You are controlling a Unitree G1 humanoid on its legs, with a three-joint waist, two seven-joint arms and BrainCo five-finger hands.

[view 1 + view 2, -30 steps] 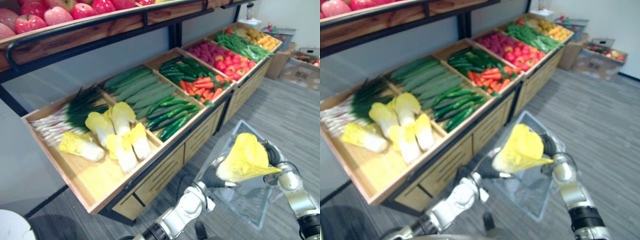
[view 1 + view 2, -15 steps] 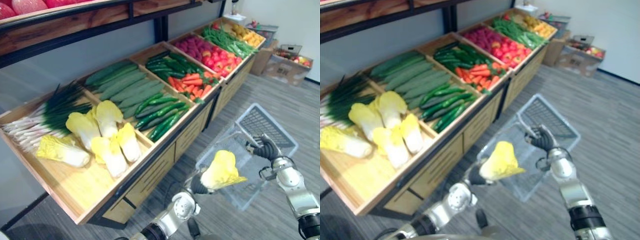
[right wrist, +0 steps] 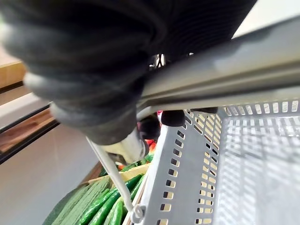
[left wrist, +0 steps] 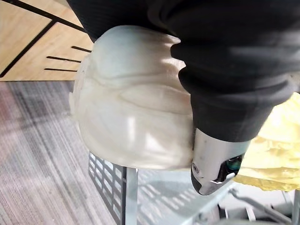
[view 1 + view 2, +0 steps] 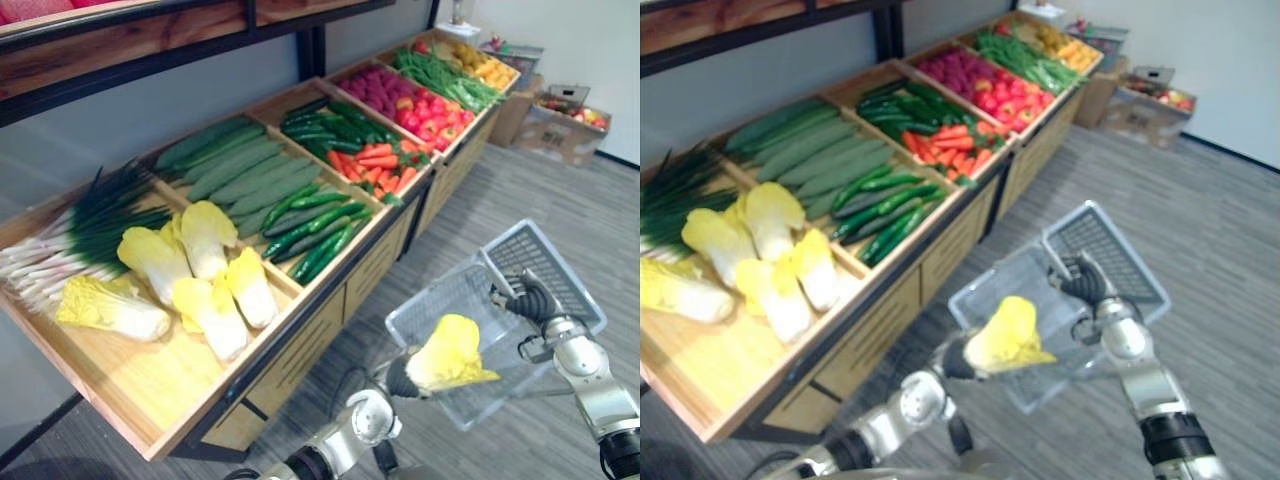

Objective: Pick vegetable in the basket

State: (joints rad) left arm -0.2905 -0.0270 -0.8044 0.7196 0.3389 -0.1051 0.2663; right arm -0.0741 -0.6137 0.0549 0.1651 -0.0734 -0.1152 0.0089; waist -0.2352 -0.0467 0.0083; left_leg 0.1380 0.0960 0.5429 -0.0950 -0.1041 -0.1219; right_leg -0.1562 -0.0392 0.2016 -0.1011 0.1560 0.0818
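Note:
A pale yellow napa cabbage (image 5: 450,353) hangs over the near half of a clear grey plastic basket (image 5: 545,262), leaves pointing toward the basket's inside. My left hand (image 5: 401,378) is shut on its white stem end (image 4: 131,108), coming in from below. My right hand (image 5: 528,299) is curled round the basket's rim bar (image 3: 211,89) and holds the basket off the floor, tilted. I cannot tell whether the cabbage touches the basket floor.
A long wooden produce stand (image 5: 300,330) runs along the left, with more cabbages (image 5: 200,270), green onions (image 5: 90,225), cucumbers (image 5: 240,165), green peppers (image 5: 315,225), carrots (image 5: 385,165) and red fruit (image 5: 430,110). Cardboard boxes (image 5: 565,120) stand far right on the grey floor.
The view has shifted. The cabbage has come down from in front of the raised basket to the basket's opening. The basket is still held up, showing its inside.

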